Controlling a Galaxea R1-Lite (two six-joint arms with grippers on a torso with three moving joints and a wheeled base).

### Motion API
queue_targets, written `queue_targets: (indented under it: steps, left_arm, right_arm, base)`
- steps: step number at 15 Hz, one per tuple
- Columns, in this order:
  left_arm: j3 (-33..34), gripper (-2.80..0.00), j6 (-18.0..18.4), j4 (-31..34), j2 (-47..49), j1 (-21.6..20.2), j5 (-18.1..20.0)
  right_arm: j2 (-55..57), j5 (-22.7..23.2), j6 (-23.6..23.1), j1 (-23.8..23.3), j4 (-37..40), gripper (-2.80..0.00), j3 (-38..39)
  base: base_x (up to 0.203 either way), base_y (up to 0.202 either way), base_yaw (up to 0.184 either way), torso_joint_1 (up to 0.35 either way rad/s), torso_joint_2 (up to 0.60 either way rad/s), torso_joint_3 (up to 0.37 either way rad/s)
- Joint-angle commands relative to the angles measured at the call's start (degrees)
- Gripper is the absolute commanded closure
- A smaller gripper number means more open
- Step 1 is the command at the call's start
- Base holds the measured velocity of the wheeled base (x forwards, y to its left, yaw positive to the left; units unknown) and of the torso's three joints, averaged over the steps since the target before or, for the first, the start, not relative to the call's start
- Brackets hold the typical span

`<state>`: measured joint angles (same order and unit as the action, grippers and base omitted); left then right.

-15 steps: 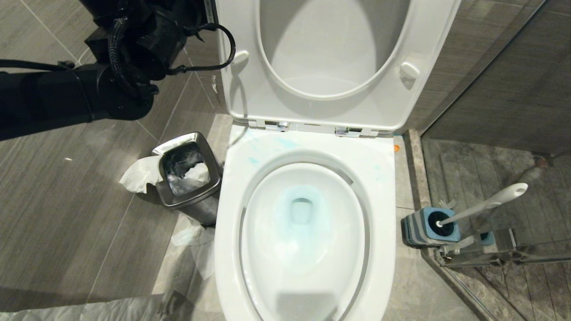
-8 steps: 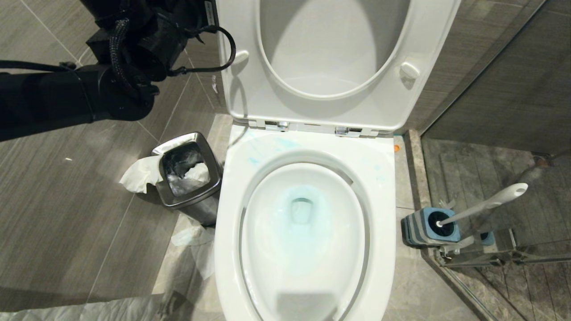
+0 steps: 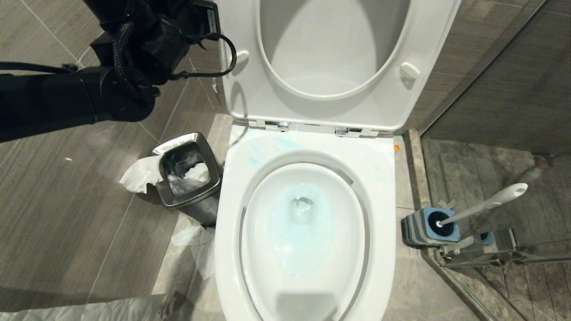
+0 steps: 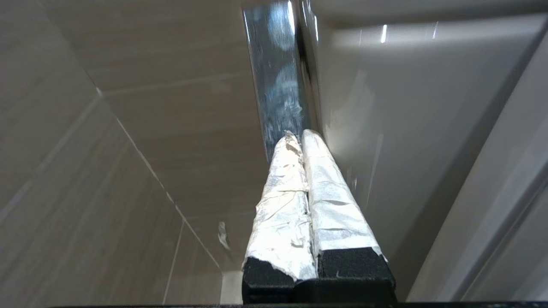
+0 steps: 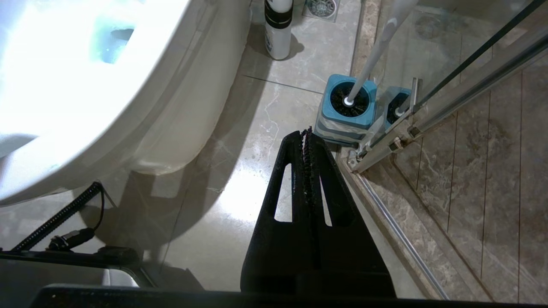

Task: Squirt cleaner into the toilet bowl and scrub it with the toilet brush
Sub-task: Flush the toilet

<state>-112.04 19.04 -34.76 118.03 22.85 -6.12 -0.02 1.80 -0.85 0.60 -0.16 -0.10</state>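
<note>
The white toilet bowl [image 3: 383, 214] stands open below me, seat and lid [image 3: 424, 35] raised. Cleaner shows as pale teal streaks [image 3: 285, 143] on the back rim and as tinted, rippling water [image 3: 303, 227] round the outlet. The toilet brush [image 3: 486, 204] stands with its black head [image 5: 351, 95] in a blue holder [image 3: 430, 226] on the floor to the bowl's right. My left gripper [image 4: 302, 134] is shut and empty, its taped tips at a chrome strip [image 4: 278, 77] beside the white toilet body [image 4: 406, 107]. My right gripper [image 5: 306, 131] hangs shut and empty just short of the holder.
A square steel bin [image 3: 189, 171] with crumpled tissue [image 3: 140, 174] stands left of the bowl. The glass shower door and its metal rail [image 3: 490, 254] close off the right side behind the holder. A white bottle with a black band [image 5: 278, 30] stands on the floor by the toilet's base.
The tinted water at the outlet has gone from calm to rippling. My left arm has crept slightly downward beside the raised lid. The brush has not moved.
</note>
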Motion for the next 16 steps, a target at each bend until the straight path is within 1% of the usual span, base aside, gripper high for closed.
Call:
queue_targets:
  steps: [1,16]
  left_arm:
    - [0.0,0.0,0.1,-0.3,1.7,0.2,0.1]
    - [0.0,0.0,0.3,-0.3,0.6,0.1,0.1]
  right_arm:
    - [0.0,0.0,0.0,0.0,0.0,0.0,0.0]
    - [0.0,0.0,0.0,0.0,0.0,0.0,0.0]
  base:
    - [0.0,0.0,0.0,0.0,0.0,0.0]
    - [0.0,0.0,0.0,0.0,0.0,0.0]
